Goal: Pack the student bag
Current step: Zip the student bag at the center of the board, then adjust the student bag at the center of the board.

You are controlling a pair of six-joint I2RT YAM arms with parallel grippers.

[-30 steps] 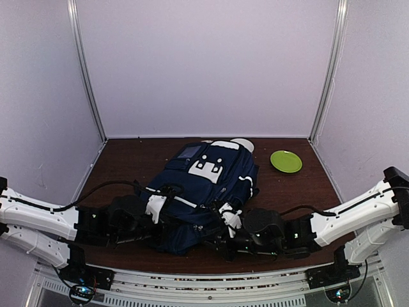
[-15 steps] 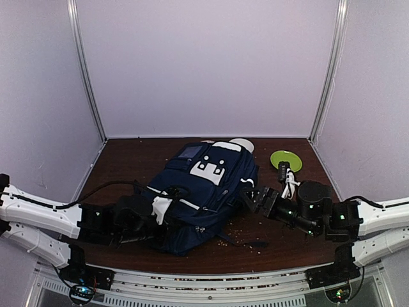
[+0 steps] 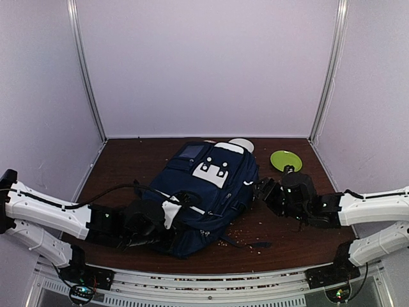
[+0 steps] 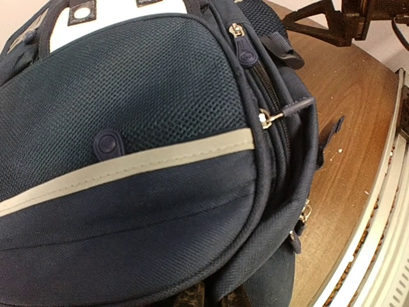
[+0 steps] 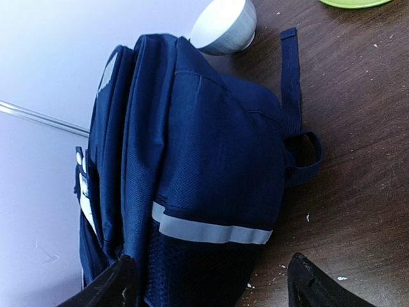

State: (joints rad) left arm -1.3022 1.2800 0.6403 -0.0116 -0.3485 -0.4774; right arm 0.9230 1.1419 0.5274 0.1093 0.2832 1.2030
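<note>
The student bag [image 3: 211, 182] lies flat in the middle of the brown counter [image 3: 128, 160], its white buckle patches facing up and its pale stripe running across the front pocket.

The left gripper [image 3: 167, 212] is at the bag's near left corner, closed on the fabric just below the stripe. Its wrist camera is filled by the front pocket, zip pulls and stripe, and the fingertips just show at the bottom edge.

The right gripper [image 3: 264, 190] hovers just beside the bag's right side, apart from it, with its jaws spread wide and nothing between them. Its wrist view looks along that side panel, past a strap loop.

A white bowl [image 3: 243, 145] sits against the bag's far end. A green plate [image 3: 285, 160] lies to the far right of the bag, apart from it. Pale crumbs [image 3: 246, 227] are scattered on the counter by the bag's near right corner, around a dark strap [image 3: 254, 244] that trails out from the bag.
</note>
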